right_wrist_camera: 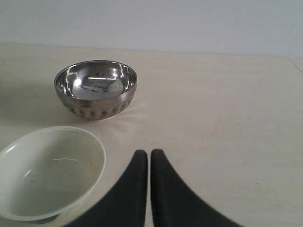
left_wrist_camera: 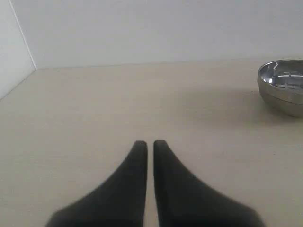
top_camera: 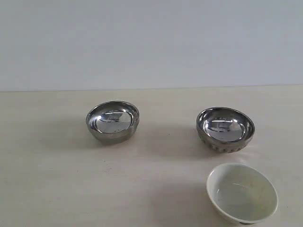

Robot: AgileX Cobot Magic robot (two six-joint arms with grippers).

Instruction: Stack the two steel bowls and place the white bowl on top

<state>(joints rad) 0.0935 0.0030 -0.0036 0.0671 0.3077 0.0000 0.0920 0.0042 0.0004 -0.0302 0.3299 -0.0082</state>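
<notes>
Left hand (left_wrist_camera: 147, 144) is pinched fully together with nothing in it, well above the counter (left_wrist_camera: 94, 104), and the smooth steel bowl (left_wrist_camera: 284, 87) is well apart from it. Right hand (right_wrist_camera: 149, 153) is likewise closed and empty, with the white bowl (right_wrist_camera: 49, 172) just beside it and the ribbed steel bowl (right_wrist_camera: 96, 89) farther out. All three bowls sit upright, mouths up, none touching, so nothing's stacked yet. My read: each hand waits on its own side, nearest the bowl it would reach.
</notes>
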